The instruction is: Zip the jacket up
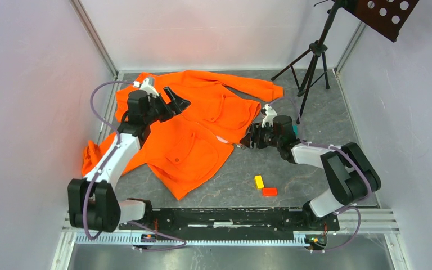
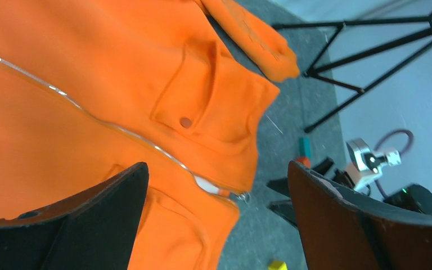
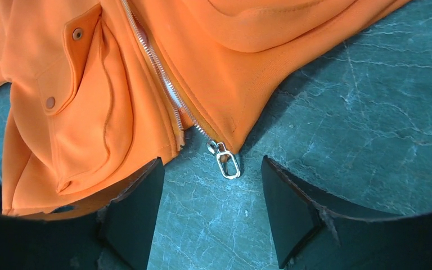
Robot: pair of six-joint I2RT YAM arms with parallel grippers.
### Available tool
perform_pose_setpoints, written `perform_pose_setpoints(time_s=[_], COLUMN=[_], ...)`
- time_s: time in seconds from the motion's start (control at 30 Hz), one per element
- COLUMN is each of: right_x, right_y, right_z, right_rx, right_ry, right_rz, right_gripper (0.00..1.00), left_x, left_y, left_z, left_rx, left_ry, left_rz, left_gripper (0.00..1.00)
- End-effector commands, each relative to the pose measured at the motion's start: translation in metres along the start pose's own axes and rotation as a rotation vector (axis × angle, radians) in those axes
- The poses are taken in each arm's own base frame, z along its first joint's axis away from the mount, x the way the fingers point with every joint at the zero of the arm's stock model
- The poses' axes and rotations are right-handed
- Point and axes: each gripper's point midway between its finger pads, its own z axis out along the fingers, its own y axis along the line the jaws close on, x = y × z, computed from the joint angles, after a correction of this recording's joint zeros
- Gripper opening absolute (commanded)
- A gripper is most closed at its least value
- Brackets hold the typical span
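Jacket (image 1: 199,149) on table (image 1: 230,194); blocks (image 1: 259,181) before it, rightward; tripod (image 1: 314,62) behind right.

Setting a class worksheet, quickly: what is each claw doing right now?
Left claw: open, empty, above the bright orange fleece jacket.
Right claw: open, empty, aimed at the silver metal zipper pull.

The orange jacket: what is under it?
The jacket lies spread on the grey table, which shows around it. Anything else beneath is covered by fabric, so I cannot tell.

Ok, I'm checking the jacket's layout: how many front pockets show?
2: the near pocket on the lower front panel, the far pocket on the upper panel. More may be hidden.
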Motion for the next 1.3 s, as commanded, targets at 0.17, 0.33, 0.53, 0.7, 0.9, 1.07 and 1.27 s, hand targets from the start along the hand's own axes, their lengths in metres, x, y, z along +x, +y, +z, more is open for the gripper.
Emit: perform_pose_setpoints(time_s=[0.17,0.33,0.53,0.7,0.9,1.07,1.27], right_x=[0.002,0.004,0.003,0.003,0.003,0.0,-0.008], right_y=[0.004,0.001,-0.01,-0.012,-0.009,-0.002,0.014], right_z=[0.015,0.02,0.028,0.032,0.036,0.032,0.021], right_rx=[-0.087,-0.078,-0.037,-0.035,-0.062,-0.094,-0.161], right_ry=[-0.001,0.007,0.01,0.004,0.001,-0.016,-0.062], right_rz=[0.014,0.009,-0.003,-0.001,-0.003,-0.013,-0.013], right_gripper=[0.65,0.6,0.58,0.51,0.31,0.15,0.0], left_x=[0.033,0.075,0.113,0.131,0.154,0.168,0.178], left_y=[-0.048,-0.04,-0.04,-0.057,-0.079,-0.084,-0.078], left_z=[0.02,0.016,0.007,0.004,0.008,0.013,0.028], left_rx=[0.25,0.219,0.222,0.254,0.286,0.313,0.291], left_ry=[0.203,0.326,0.414,0.452,0.491,0.526,0.502], left_rz=[-0.133,-0.118,-0.132,-0.139,-0.163,-0.242,-0.372], left_gripper=[0.89,0.91,0.89,0.84,0.82,0.72,0.57])
